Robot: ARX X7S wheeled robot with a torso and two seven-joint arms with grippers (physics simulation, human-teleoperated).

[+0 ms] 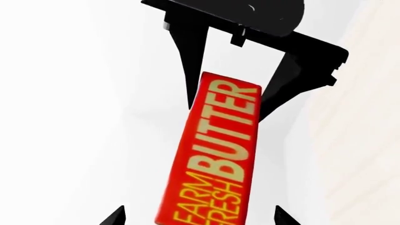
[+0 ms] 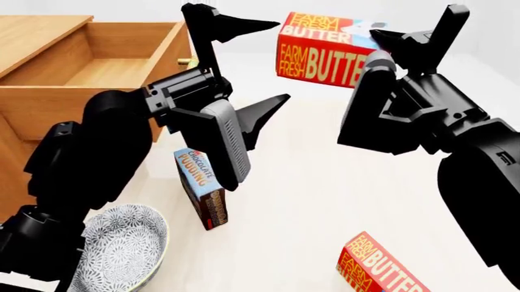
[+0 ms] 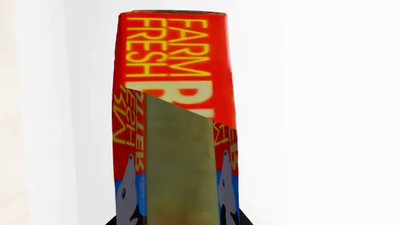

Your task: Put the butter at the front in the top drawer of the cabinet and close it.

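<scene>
The right gripper pinches the butter aloft, long axis level and pointing toward the spread left gripper, which waits just beside its free end. The top drawer stands open beyond the left arm, at the cabinet. Two butter boxes; the spare butter box lies at the desk's near edge. One pudding box, one bowl.

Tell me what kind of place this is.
Probably a simulated kitchen-style tabletop: a wooden cabinet with its top drawer open, grocery boxes like butter and chocolate pudding, plus a patterned bowl.
</scene>
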